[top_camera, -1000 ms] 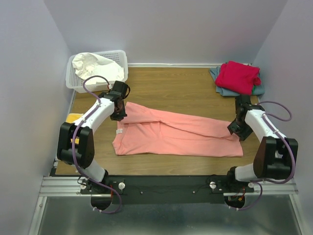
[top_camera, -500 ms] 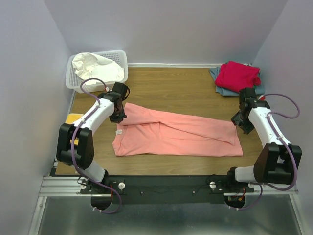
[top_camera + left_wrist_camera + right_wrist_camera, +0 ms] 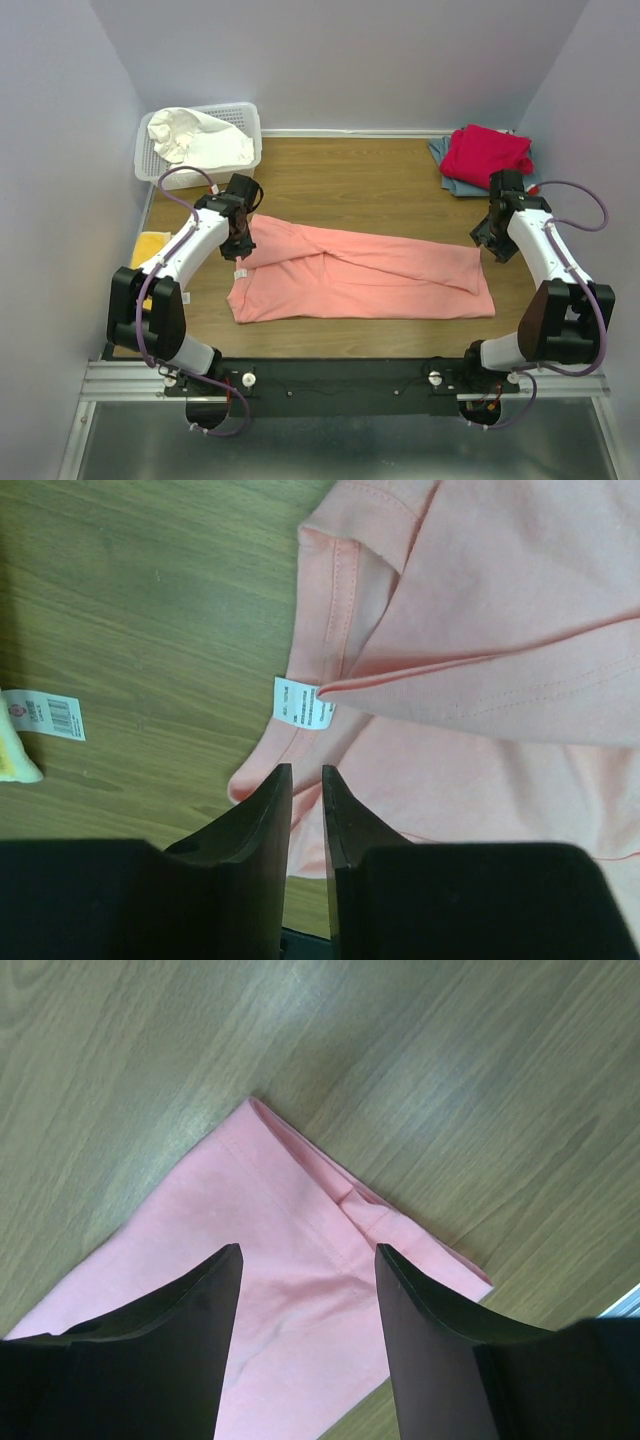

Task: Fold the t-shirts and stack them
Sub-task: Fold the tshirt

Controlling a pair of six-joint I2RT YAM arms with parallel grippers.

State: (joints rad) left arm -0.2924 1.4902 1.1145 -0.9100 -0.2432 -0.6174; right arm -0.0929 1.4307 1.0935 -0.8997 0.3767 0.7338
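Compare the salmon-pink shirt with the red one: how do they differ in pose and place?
The salmon-pink shirt lies stretched long across the middle of the table; the red shirt is gathered into a compact pile at the far right corner. The pink one rests directly on the wood, while the red one sits on a grey-blue shirt. Both are plain-coloured cloth.

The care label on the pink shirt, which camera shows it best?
Left wrist: the white label sits close up, at the neckline of the salmon-pink shirt. Top external shows only a tiny white speck. Right wrist shows just a shirt corner, no label.
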